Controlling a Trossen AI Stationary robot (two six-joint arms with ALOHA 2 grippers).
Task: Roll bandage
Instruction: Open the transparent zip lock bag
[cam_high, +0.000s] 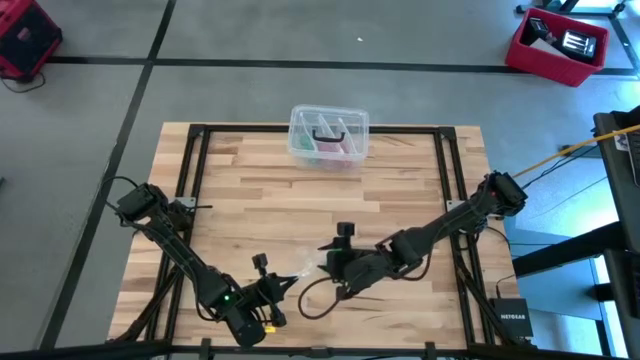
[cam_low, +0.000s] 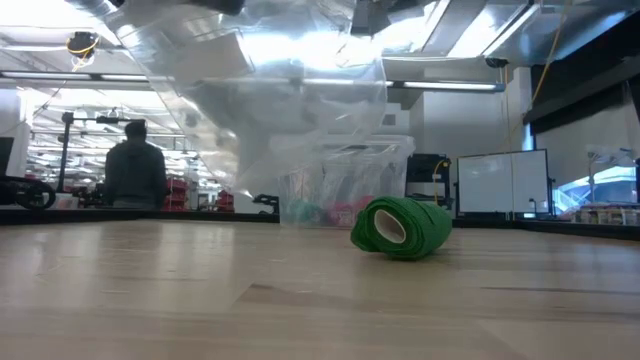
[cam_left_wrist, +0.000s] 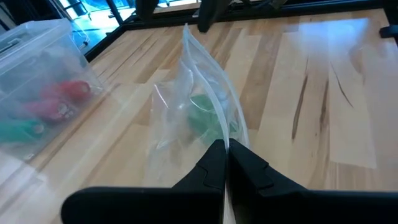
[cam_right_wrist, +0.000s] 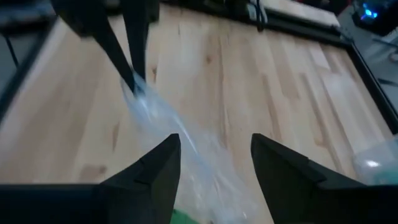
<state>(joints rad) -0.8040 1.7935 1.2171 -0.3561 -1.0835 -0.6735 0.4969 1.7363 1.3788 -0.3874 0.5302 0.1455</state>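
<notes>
**Low view: rolled bandage sitting on the table, bag hanging above it**

You are pinching a clear plastic bag (cam_left_wrist: 199, 106) with the left gripper (cam_left_wrist: 225, 163), fingers together on its edge, probably to keep it hanging clear. Your right gripper (cam_right_wrist: 214, 163) is standing apart, gripping nothing, just beside the bag. The bandage (cam_low: 402, 227), a green roll, is lying on the table (cam_low: 300, 300) in front of the plastic box (cam_low: 345, 185).

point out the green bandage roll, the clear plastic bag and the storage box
bandage roll (cam_low: 402, 228), low view, on its wound green side
clear plastic bag (cam_left_wrist: 198, 102), left wrist view, mid film above the left hand
storage box (cam_high: 329, 135), high view, on its clear top
</notes>
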